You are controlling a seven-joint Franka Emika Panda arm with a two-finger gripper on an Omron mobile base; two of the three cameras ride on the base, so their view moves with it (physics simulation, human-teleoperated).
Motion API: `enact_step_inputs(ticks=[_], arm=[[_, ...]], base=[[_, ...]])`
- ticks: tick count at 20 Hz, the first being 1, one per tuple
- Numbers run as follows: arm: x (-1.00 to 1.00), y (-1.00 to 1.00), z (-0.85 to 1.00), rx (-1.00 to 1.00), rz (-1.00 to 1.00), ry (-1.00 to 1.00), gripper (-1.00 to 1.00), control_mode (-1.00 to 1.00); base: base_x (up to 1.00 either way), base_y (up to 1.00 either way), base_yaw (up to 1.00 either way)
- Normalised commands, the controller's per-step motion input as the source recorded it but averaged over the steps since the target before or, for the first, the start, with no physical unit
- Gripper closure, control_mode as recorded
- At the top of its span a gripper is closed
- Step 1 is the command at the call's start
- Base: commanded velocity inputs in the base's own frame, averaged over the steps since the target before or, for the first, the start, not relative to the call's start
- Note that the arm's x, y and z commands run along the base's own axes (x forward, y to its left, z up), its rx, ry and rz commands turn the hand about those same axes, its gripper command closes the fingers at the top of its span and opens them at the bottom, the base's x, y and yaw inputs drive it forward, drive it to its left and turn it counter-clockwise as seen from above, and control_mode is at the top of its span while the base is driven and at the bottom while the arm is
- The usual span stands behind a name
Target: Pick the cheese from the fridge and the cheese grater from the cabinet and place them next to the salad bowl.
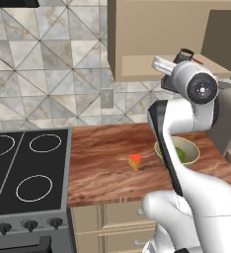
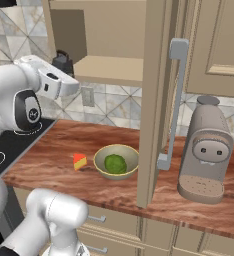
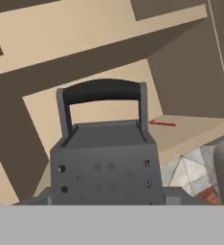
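The dark grey cheese grater [image 3: 104, 162] with its black top handle stands close in front of the hand, at the cabinet [image 3: 85, 57] shelf. My gripper [image 3: 106, 196] is shut on its lower body, with dark fingertips [image 3: 173, 194] at either side. From the base the gripper [image 1: 182, 57] [image 2: 64, 62] reaches up to the open cabinet [image 1: 137, 64] shelf. The cheese [image 1: 134, 161] [image 2: 79, 161] lies on the wooden counter, just left of the salad bowl [image 1: 192, 144] [image 2: 116, 146]. The fridge is out of view.
A thin red utensil [image 3: 162, 123] lies on the shelf behind the grater. The open cabinet door [image 2: 156, 100] hangs over the counter right of the bowl. A tall grey appliance [image 2: 205, 150] stands farther right. The black stovetop [image 1: 28, 168] borders the counter's left.
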Motion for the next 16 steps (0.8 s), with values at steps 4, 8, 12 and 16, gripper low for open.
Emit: enact_step_inputs(ticks=[4, 8, 12, 16], arm=[[-0.43, 0.30, -0.13, 0.00, -0.12, 0.05, 1.00, -1.00], [-0.42, 0.32, -0.17, 0.00, -0.13, 0.04, 1.00, -1.00], [-0.33, 0.38, -0.35, 0.00, -0.17, 0.04, 1.00, -1.00], [-0.10, 0.33, -0.43, -0.03, -0.16, 0.13, 1.00, -1.00]], base=[[0.00, 0.00, 0.00], [0.00, 0.00, 0.00], [0.00, 0.00, 0.00], [0.00, 0.00, 0.00]])
